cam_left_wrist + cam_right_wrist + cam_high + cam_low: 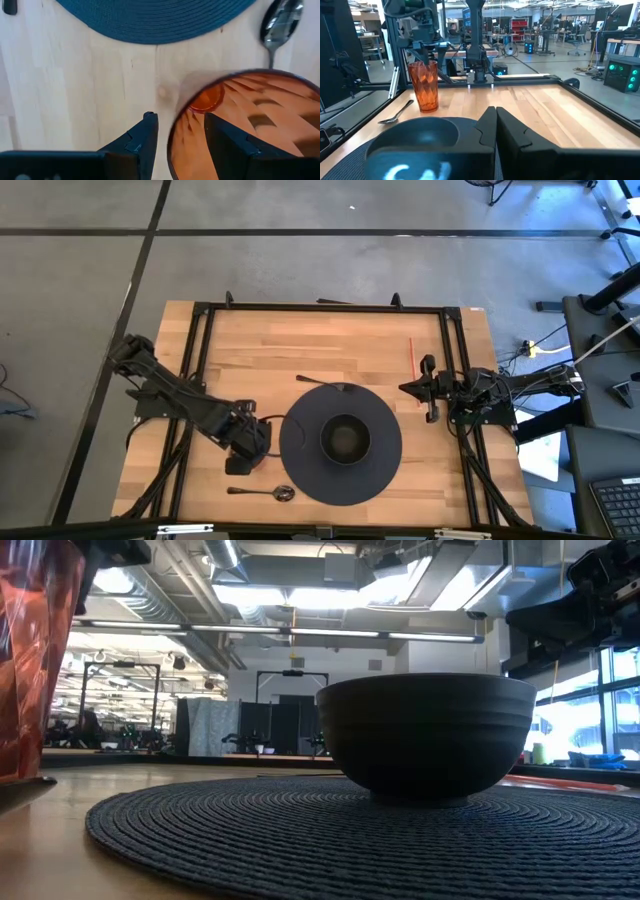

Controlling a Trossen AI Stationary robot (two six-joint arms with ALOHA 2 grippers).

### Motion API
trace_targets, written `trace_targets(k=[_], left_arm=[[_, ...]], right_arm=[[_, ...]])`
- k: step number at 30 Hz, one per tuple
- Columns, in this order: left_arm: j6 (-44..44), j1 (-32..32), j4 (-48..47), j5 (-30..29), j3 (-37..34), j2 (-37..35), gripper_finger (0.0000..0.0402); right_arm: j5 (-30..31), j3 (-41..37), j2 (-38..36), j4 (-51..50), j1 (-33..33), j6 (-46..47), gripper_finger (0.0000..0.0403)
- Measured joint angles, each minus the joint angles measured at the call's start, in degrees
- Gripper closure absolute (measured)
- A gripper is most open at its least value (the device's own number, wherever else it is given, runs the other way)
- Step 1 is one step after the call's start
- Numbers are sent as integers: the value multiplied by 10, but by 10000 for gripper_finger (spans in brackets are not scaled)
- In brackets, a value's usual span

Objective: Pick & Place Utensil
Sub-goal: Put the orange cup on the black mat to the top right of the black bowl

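Note:
A metal spoon point(262, 493) lies on the wood near the table's near edge, left of the round dark placemat point(300, 470); it also shows in the left wrist view point(280, 20) and the right wrist view point(395, 114). An orange ribbed tumbler point(424, 85) stands upright left of the mat. My left gripper point(180, 135) hangs over it, open, one finger inside the tumbler's rim point(172, 132) and one outside. A dark bowl point(345, 438) sits on the mat's middle. My right gripper point(430, 395) waits, shut, right of the mat. My left gripper comes at the tumbler from above, pointing down, with the wall near the rim point(175, 120) between its fingers. Whether either finger touches the wall, I cannot tell. The tumbler stands on the table on its base.
A thin dark utensil point(320, 381) lies at the mat's far edge. A red stick point(412, 360) lies on the wood toward the far right. Black frame rails point(200, 360) run along the table's left, right and far sides. Bare wood shows beyond the mat.

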Motion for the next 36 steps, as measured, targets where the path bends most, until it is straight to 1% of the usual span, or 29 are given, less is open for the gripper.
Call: trace_targets(k=[5, 9, 12, 16, 18, 21, 24, 27, 31, 33, 36], left_arm=[[15, 7, 0, -7, 0, 10, 250], [15, 13, 0, -9, 0, 10, 268], [27, 13, 0, -11, 0, 10, 300], [63, 14, 0, 1, 0, 9, 373], [79, 18, -1, 16, 6, 6, 390], [91, 27, -11, 17, 26, 5, 394], [107, 35, -36, 7, 65, 4, 395], [145, 44, -57, -21, 110, 4, 396], [226, 68, -56, -73, 174, 4, 396], [269, 87, -33, -93, 201, 4, 396], [353, 127, 34, -104, 225, 4, 396]], right_arm=[[0, 0, 0, 0, 0, 0, 399], [0, 0, 0, 0, 0, 0, 399], [0, 0, 0, 0, 0, 0, 399], [0, 0, 0, -2, 0, 0, 399], [0, 0, 0, -2, 0, 0, 399], [0, 0, 0, -2, 0, 0, 399], [0, 0, 0, -2, 0, 0, 399], [0, 0, 0, -2, 0, -1, 399], [0, 0, 0, -2, 0, -2, 399], [0, 0, 0, -2, 0, -2, 399], [0, 0, 0, -2, 0, -2, 399]])
